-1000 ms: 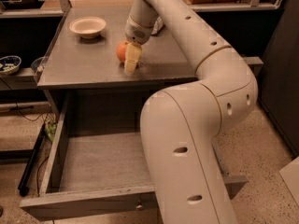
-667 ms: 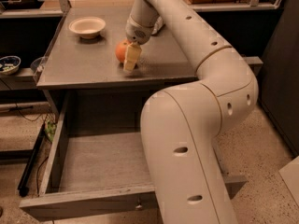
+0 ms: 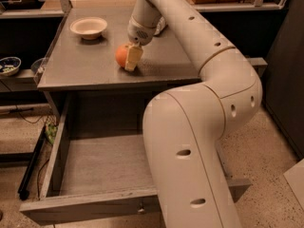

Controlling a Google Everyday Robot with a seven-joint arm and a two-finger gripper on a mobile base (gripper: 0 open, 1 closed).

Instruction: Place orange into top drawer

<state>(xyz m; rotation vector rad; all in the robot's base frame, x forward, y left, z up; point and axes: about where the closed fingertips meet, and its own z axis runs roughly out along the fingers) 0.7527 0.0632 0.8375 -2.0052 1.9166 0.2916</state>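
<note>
The orange (image 3: 121, 56) sits on the grey table top (image 3: 80, 65), near its middle. My gripper (image 3: 132, 58) is down at the orange, against its right side, with its tip at the table surface. The arm reaches in from the lower right and hides part of the scene. The top drawer (image 3: 99, 163) below the table top is pulled wide open and holds nothing that I can see. Its front panel (image 3: 85, 209) faces me, with a small knob (image 3: 141, 207) at its centre.
A cream bowl (image 3: 89, 26) stands at the back left of the table top. A pale object (image 3: 161, 25) shows partly behind my arm. A small blue-patterned bowl (image 3: 8, 64) sits on a low shelf at the left. Cables lie on the floor at the left.
</note>
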